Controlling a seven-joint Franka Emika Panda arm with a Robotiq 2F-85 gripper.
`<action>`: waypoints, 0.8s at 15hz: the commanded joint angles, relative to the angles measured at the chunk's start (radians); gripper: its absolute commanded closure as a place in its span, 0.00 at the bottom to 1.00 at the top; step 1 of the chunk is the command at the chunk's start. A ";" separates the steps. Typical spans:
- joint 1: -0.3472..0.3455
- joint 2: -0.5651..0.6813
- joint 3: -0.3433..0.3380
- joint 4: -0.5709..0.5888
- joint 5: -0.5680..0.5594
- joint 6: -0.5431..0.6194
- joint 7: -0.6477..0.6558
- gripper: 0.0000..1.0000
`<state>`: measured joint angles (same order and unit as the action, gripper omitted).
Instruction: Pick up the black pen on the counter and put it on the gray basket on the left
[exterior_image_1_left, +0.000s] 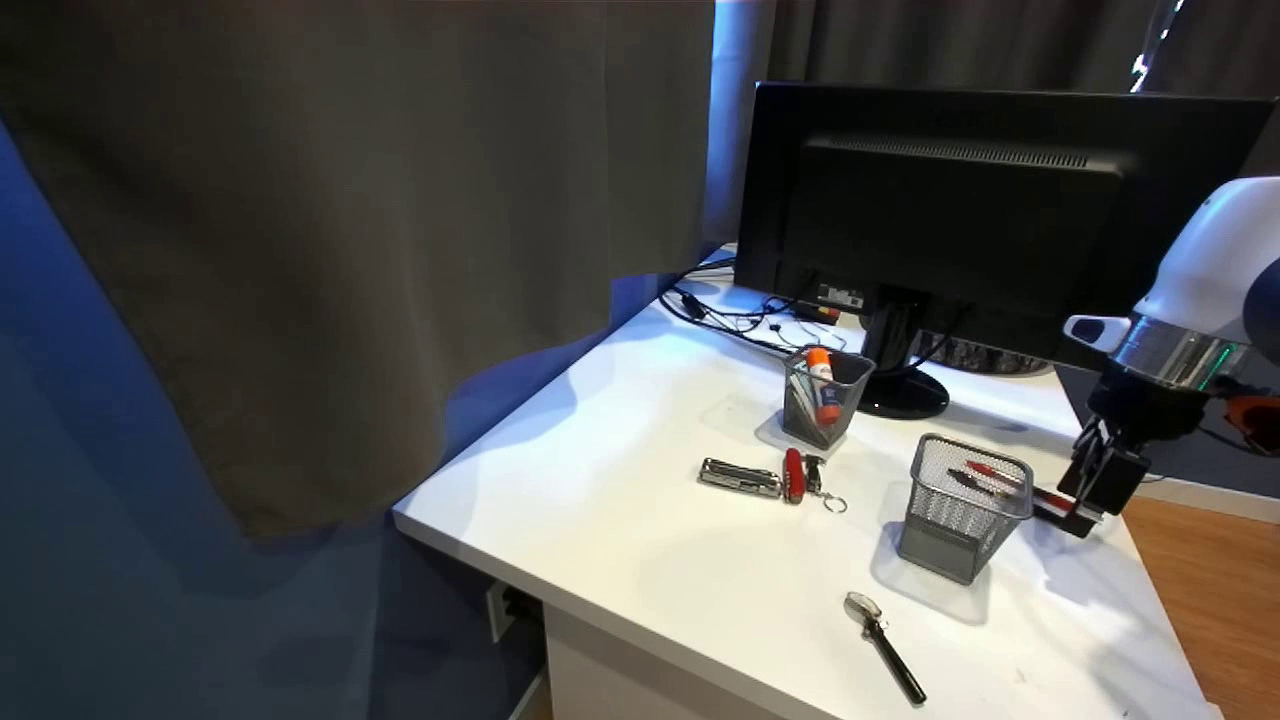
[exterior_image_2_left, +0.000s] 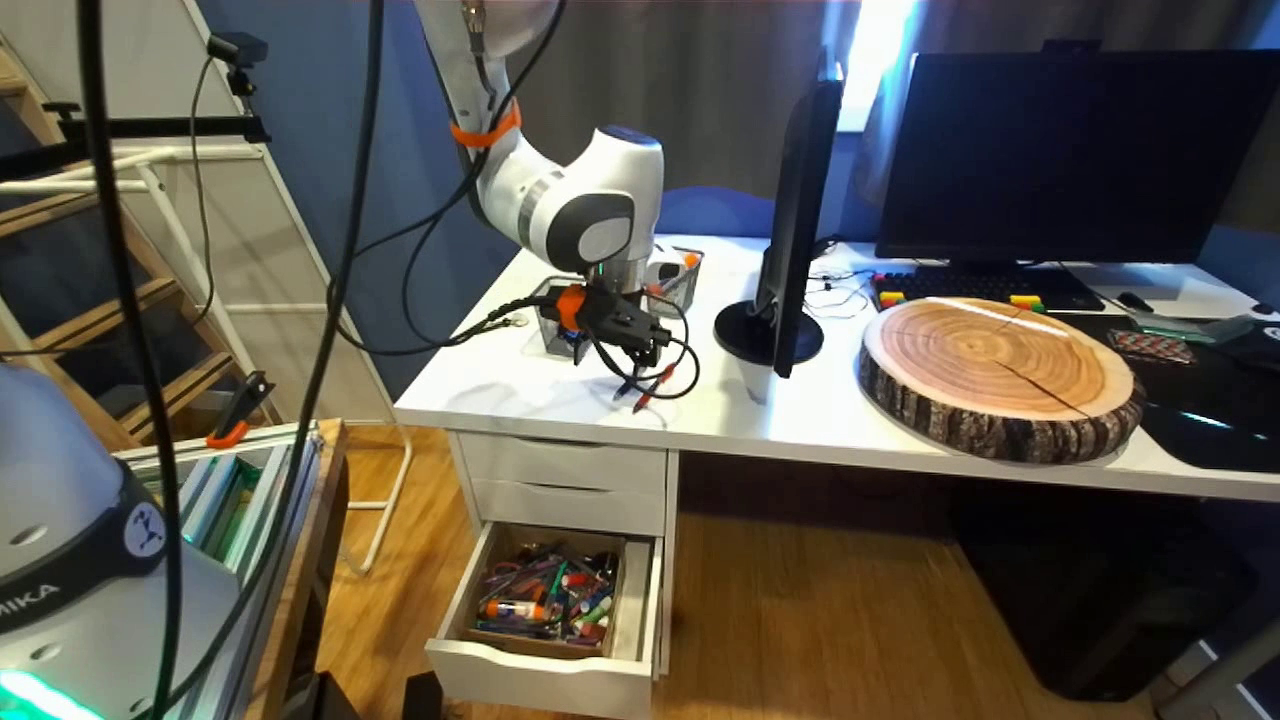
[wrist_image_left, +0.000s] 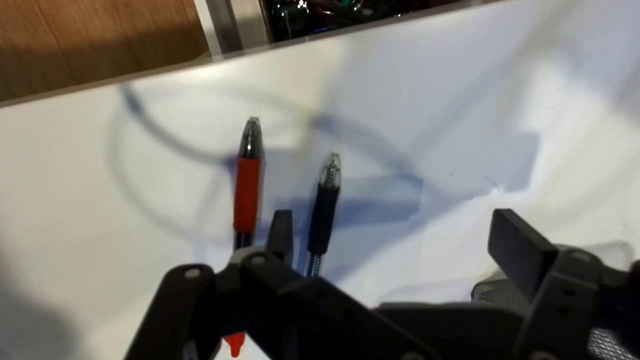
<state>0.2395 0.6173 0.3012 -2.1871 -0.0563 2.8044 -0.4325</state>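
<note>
The end effector (wrist_image_left: 398, 231) is positioned low over the counter (exterior_image_1_left: 620, 480), near the front edge, on the drawer side. Its jaws stand wide apart, released; the black pen (wrist_image_left: 324, 217) lies on the counter in the gap, just beside one finger. Contact between finger and pen has not been made. The red pen (wrist_image_left: 247, 195) lies alongside, outside the gap and farther from the left edge. Both pens run roughly square to the front edge, transparent ends toward it. The gray basket (exterior_image_1_left: 940, 545) stands upright, nearer the left edge than the pens and farther back from the front edge. A second mesh basket (exterior_image_1_left: 805, 425), holding an orange-topped tube (exterior_image_1_left: 820, 365), stands near the monitor (exterior_image_1_left: 1000, 200).
</note>
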 joint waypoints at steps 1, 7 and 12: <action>0.001 0.047 -0.009 0.034 -0.061 0.035 0.032 0.00; 0.000 0.062 -0.020 0.045 -0.094 0.041 0.039 0.40; -0.006 0.069 -0.017 0.049 -0.100 0.038 0.036 0.75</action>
<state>0.2391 0.6674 0.2836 -2.1555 -0.1186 2.8309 -0.4228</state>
